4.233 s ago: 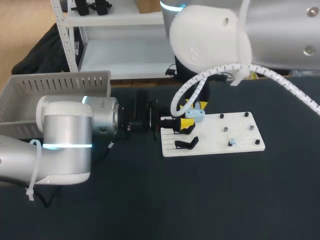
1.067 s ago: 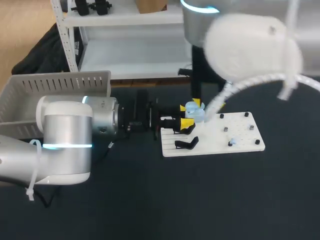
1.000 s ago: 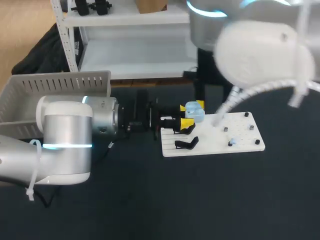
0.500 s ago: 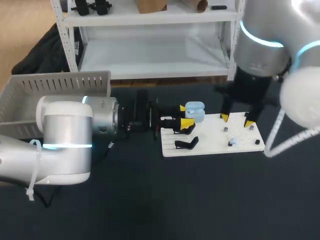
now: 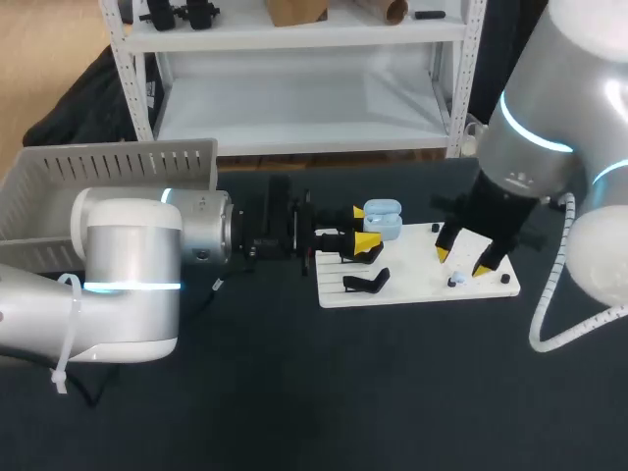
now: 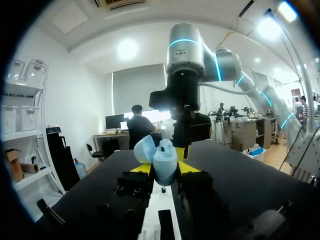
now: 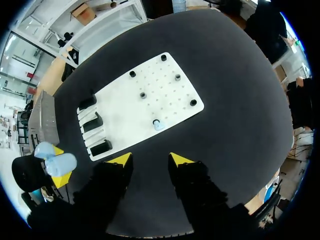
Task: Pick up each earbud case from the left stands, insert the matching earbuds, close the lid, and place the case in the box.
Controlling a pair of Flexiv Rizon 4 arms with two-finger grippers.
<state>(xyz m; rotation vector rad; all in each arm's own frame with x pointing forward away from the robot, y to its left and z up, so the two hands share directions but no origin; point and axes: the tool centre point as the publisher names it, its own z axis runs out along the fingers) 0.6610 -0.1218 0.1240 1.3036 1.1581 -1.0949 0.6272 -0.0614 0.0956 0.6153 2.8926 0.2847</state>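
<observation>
one earbud is the item for this step: a small pale-blue piece lying loose on the white board, among the black pegs. judged light, hard-shelled and smooth, so liable to skid or pop out of a pinch. best taken across its broader body, pads square to it, with modest force. its orientation is too small to tell.

right gripper: fingers spread, nothing between them. in the right wrist view the earbud lies just ahead of the fingertips, roughly on the line between them, touching neither. in the head view this gripper hangs over the board's right part with the earbud close beneath it.

left gripper: pressed onto the case from both sides, holding it off the table at the board's left end, near the black stands. the lid is open and tipped back. the case is judged light, rigid and glossy. the hinge is the likely weak point, so insertion should press straight into the body, not against the lid. whether an earbud already sits inside cannot be told.

case and earbud are well apart, at opposite ends of the board. the box stands at the table's far left, beside the left arm; the case is not yet in it.
</observation>
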